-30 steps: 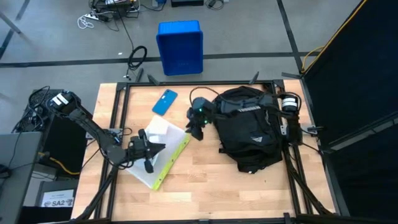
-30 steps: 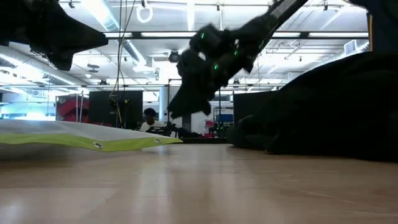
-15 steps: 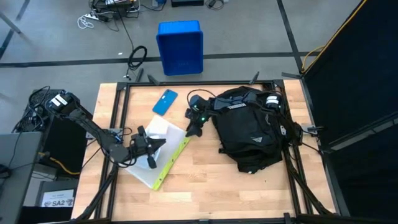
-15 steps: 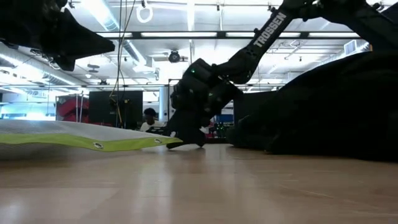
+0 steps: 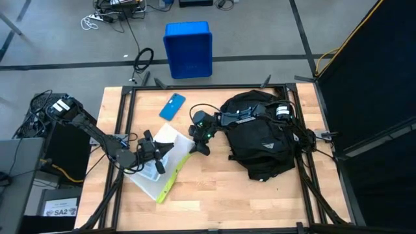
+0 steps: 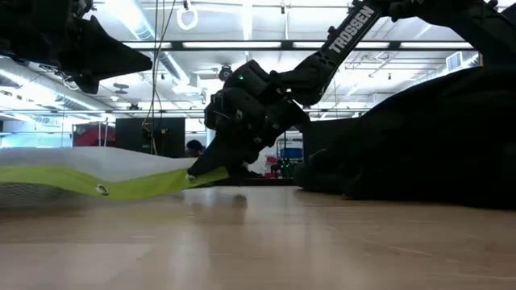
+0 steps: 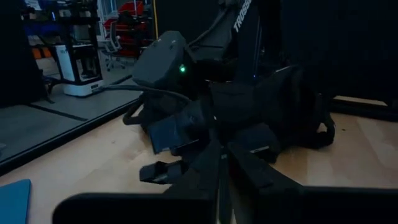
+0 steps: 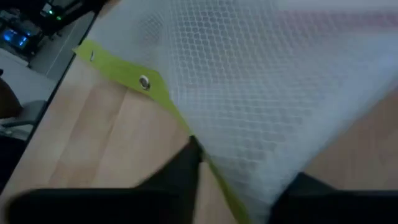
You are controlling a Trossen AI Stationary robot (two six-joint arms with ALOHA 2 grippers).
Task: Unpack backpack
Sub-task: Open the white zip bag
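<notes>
The backpack [image 5: 263,143] lies on the worktop's [image 5: 221,195] right side. The right gripper [image 5: 200,144], just left of it, is pinched on the mesh pouch's [image 5: 159,172] green edge. The left gripper [image 5: 156,162], fully closed, sits over the pouch's other side.

A grey concrete floor [image 5: 260,32] is seen around the wooden table [image 5: 214,195], crossed by dark tape lines. Just beyond the table's far edge a blue plastic bin [image 5: 188,49] is set on the floor, with a coiled black cable [image 5: 143,60] beside it and more cables [image 5: 107,13] farther off. A black curtain [image 5: 370,84] is hung along the table's right side. Beyond the table, in the low view, long ceiling lights [image 6: 242,44] are lit, a red cabinet [image 6: 95,138] is seen, and a seated person [image 6: 194,151] is visible far behind.
</notes>
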